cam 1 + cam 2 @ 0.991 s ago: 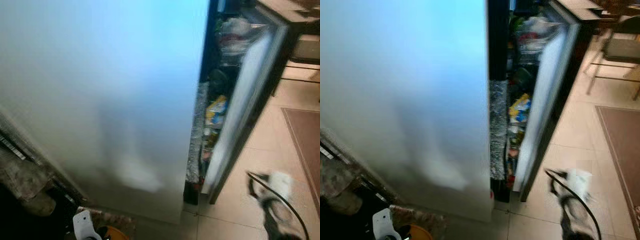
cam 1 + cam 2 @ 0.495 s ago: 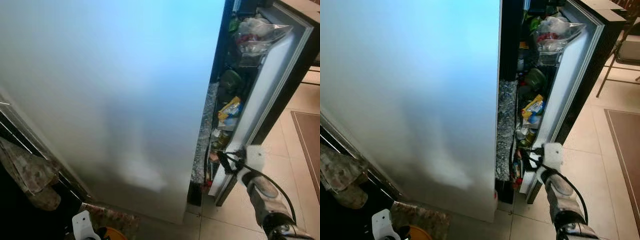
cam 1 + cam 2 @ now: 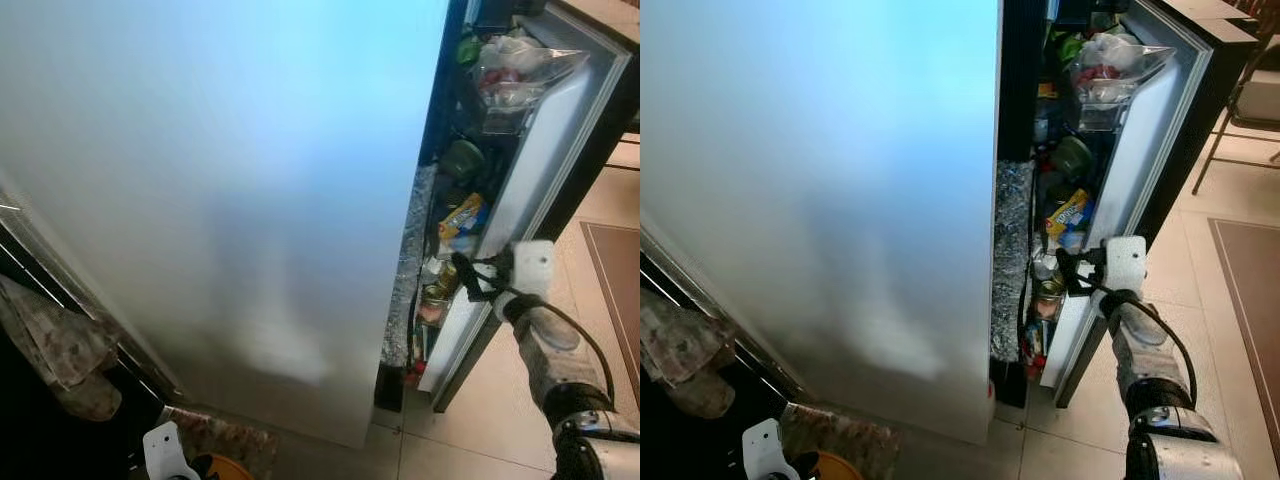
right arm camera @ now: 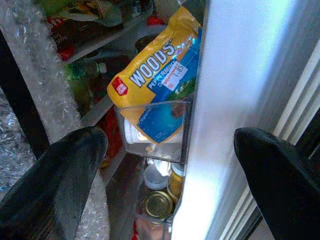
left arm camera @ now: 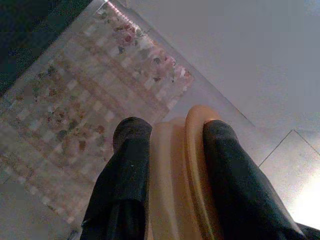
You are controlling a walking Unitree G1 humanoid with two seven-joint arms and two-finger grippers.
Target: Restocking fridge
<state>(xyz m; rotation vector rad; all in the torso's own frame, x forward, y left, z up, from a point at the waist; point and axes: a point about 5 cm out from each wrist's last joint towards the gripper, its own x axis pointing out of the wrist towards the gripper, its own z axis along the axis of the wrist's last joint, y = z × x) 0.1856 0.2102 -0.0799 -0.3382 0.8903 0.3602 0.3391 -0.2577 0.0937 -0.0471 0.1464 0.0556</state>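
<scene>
The fridge door (image 3: 1130,150) stands partly ajar, and the right gripper (image 3: 1072,272) reaches to its free edge, low down, level with the lower door shelves. In the right wrist view its fingers (image 4: 55,180) are spread wide, one on the shelf side and the other past the door's outer face, with the door edge between them; nothing is grasped yet.

The left gripper (image 5: 170,170) hangs well above the floor, its fingers closed on an orange item (image 5: 177,175) whose kind I cannot tell, likely the stock to go in.

The main risk, as I judge it, is on the shelf side. A yellow and blue packet (image 4: 160,95) sits in a clear door bin (image 4: 150,130) just beside the edge, with jars (image 4: 157,205) below it. If the inner finger closes or sweeps there, it could snag the bin, crush the packet or knock a jar out onto the tiled floor (image 3: 1200,300). A shallow hold on the smooth edge could also slip, letting the door swing back.
</scene>
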